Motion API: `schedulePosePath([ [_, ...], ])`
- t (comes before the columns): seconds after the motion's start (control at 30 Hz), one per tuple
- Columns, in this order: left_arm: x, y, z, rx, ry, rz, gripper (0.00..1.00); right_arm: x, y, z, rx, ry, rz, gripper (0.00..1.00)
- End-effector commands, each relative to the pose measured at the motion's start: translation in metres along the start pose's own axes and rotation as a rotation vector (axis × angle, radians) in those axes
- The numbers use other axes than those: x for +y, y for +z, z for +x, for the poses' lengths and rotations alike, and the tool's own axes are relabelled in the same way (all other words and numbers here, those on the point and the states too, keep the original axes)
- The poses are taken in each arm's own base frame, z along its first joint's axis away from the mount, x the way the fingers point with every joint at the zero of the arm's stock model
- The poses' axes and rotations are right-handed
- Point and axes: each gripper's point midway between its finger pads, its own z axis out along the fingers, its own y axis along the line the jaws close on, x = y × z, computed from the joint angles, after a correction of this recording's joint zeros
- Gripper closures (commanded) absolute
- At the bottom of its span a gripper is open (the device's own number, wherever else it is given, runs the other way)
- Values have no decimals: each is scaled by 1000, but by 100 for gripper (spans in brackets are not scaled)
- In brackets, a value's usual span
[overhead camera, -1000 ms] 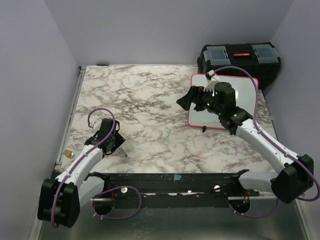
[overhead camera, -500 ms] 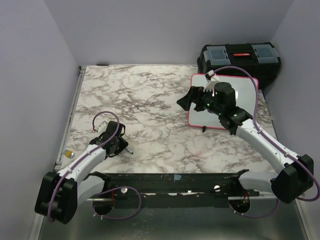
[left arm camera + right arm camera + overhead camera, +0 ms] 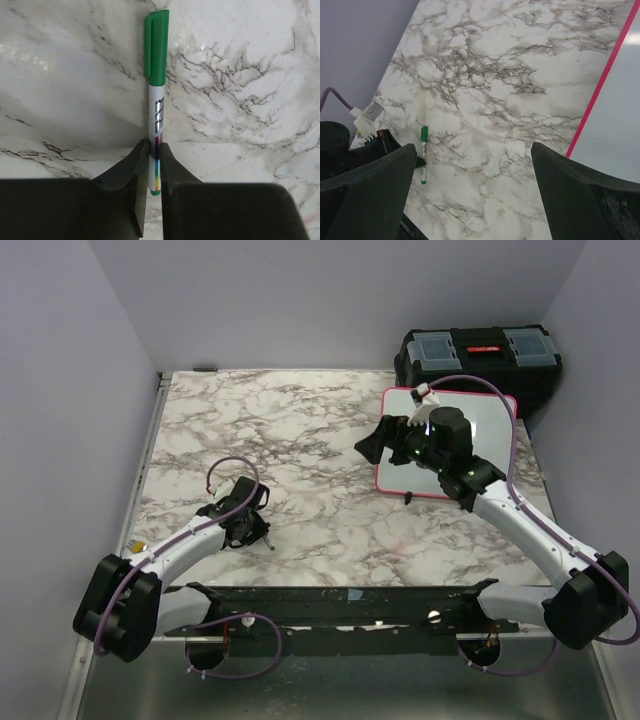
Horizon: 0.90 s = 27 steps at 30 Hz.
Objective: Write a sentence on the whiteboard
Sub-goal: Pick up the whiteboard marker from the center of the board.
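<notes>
On a marble-patterned table (image 3: 300, 420), the left gripper (image 3: 152, 150) pinches a green-capped marker (image 3: 157, 107) near the tail end of its white barrel. Both black fingers (image 3: 131, 172) press against the barrel, and the cap points away from the wrist. The marker lies low over the near-left part of the tabletop. From here it is not possible to tell whether it rests on the stone or has cleared it.

Across the table, the whiteboard (image 3: 485, 425) lies flat at the far right. Its pink-red frame is square to the table edge and its glossy face is unmarked where it shows. A small black clip (image 3: 409, 498) sits on its near edge. Just behind it stands a black toolbox (image 3: 480, 352) with clear lid compartments and a red latch.

The right gripper (image 3: 375, 440) hangs above the board's left edge with its fingers spread wide and nothing between them. Its wrist and forearm reach over the board from the near-right corner. The two grippers are well apart.
</notes>
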Motion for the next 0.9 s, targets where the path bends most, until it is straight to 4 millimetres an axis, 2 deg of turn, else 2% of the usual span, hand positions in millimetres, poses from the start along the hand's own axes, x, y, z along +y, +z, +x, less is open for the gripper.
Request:
schedulePosePath([
  [0.0, -34, -2, 15, 47, 36, 115, 100, -5, 0, 9, 18, -12, 21, 0],
  [0.27, -104, -22, 13, 9, 7, 336, 100, -3, 3, 23, 47, 13, -15, 0],
  [0.47, -135, -39, 7, -17, -4, 495, 100, 7, -2, 36, 54, 50, -90, 0],
  [0.6, -158, -61, 2, -48, 12, 637, 100, 24, -5, 48, 81, 73, -210, 0],
  [0.7, -176, -87, -3, -69, 14, 770, 100, 39, -10, 57, 102, 89, -312, 1],
  [0.87, -188, -121, -8, -105, -20, 934, 100, 59, -18, 62, 107, 142, -455, 5],
])
